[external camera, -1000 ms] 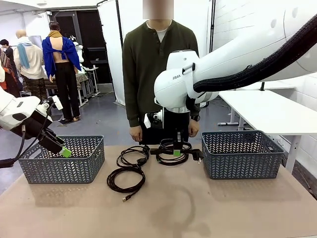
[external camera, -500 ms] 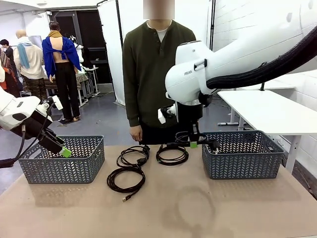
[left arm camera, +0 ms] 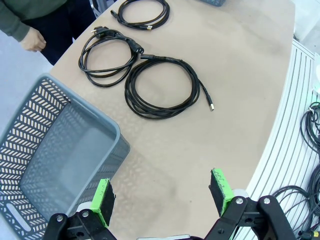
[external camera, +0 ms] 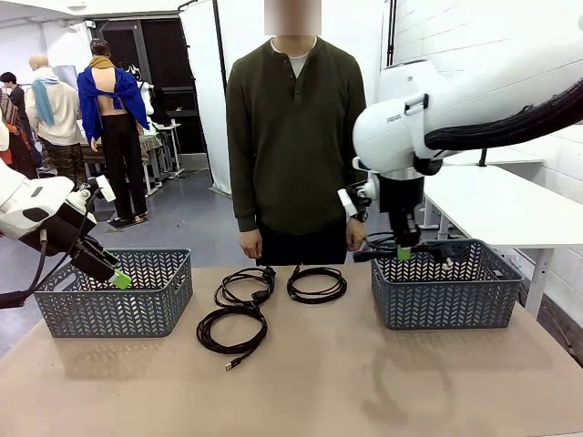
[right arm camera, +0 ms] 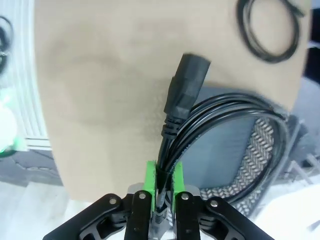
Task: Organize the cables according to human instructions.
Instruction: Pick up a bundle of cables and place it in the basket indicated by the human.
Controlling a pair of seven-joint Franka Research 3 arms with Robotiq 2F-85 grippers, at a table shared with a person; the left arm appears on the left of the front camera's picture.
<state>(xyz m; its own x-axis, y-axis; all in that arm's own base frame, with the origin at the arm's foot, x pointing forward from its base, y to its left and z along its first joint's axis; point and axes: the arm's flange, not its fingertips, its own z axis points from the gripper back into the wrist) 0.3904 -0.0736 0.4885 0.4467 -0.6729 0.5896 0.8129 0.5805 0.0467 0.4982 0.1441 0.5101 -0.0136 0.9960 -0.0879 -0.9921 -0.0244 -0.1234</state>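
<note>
My right gripper point(external camera: 404, 252) is shut on a coiled black cable point(external camera: 430, 246) and holds it in the air over the left rim of the right basket point(external camera: 444, 296). In the right wrist view the gripper point(right arm camera: 164, 179) pinches the coil's strands just below a chunky black plug point(right arm camera: 187, 82), with the basket point(right arm camera: 235, 155) underneath. Three more cables lie on the table: one coil point(external camera: 317, 284) mid-table at the far side, one point(external camera: 244, 285) left of it, and a larger one point(external camera: 232, 330) nearer me. My left gripper point(external camera: 118, 278) is open over the left basket point(external camera: 114, 300).
A person stands at the far side of the table, hands point(external camera: 250, 244) hanging at the table's edge. In the left wrist view the left basket point(left arm camera: 50, 150) shows nothing inside, and the three coils point(left arm camera: 162, 90) lie beyond it. A white table point(external camera: 510, 205) stands at the right.
My right gripper has lifted one cable off the middle of the table and carried it right, to above the right basket. The left arm has not moved.
</note>
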